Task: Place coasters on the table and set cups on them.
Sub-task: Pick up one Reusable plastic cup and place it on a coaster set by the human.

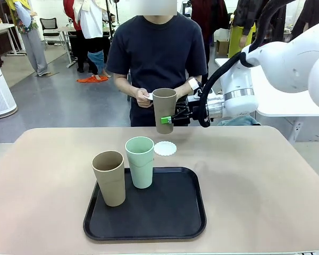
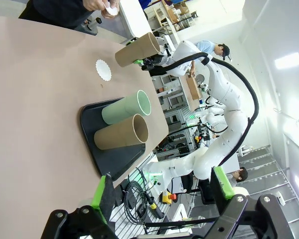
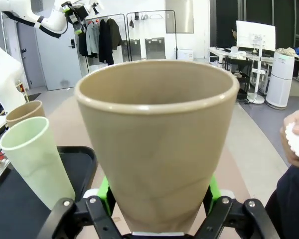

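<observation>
My right gripper (image 1: 168,120) is shut on a tan cup (image 1: 164,108), holding it upright in the air just above and behind a white scalloped coaster (image 1: 165,148) that lies on the beige table (image 1: 255,175). In the right wrist view that cup (image 3: 157,139) stands between the green pads (image 3: 103,192). On the black tray (image 1: 149,218) stand a second tan cup (image 1: 109,178) and a mint cup (image 1: 140,162). The person holds more white coasters (image 1: 148,96) in both hands. My left gripper (image 2: 162,189) is open and holds nothing, off to the table's side.
The tray (image 2: 114,159) sits near the table's front edge, left of centre. The person stands at the far edge, hands (image 3: 296,137) close to the held cup. A white table (image 1: 287,101) stands behind my right arm. The tabletop right of the tray is bare.
</observation>
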Tool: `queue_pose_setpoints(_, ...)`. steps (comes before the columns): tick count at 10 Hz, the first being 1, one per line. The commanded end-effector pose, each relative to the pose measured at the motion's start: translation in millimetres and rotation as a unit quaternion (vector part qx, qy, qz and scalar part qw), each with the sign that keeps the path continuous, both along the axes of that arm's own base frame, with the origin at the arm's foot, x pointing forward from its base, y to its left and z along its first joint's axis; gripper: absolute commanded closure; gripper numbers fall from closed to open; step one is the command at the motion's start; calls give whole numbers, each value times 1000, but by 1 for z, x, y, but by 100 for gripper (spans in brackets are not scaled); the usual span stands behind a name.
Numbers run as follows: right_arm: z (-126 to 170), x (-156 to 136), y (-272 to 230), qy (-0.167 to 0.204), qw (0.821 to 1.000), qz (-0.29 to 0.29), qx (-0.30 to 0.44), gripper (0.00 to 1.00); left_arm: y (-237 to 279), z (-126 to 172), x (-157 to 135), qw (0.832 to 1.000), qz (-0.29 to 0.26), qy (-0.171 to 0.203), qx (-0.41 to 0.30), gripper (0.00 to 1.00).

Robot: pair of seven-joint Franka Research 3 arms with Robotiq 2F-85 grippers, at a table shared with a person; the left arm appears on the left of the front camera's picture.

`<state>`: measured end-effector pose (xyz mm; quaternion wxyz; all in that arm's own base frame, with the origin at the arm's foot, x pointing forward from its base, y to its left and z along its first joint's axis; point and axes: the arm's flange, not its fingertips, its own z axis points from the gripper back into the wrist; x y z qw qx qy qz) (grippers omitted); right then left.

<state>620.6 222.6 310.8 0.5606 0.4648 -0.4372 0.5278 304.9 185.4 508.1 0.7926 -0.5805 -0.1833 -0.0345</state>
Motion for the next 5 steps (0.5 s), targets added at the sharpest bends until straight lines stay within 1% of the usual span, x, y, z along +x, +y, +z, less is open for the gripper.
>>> queue_pose_setpoints(1, -15, 8, 8, 11, 1000, -5, -4, 18, 1, 2, -1, 1000, 1, -4, -7, 0)
queue_pose_setpoints(3, -23, 8, 9, 19, 1000, -5, -6, 18, 1, 2, -1, 1000, 1, -4, -7, 0)
queue_pose_setpoints(4, -23, 7, 7, 20, 1000, -7, -3, 18, 1, 2, -1, 1000, 1, -4, -7, 0)
queue_pose_setpoints(5, -10, 0, 8, 30, 999, -15, 2, 18, 1, 2, -1, 1000, 1, -4, -7, 0)
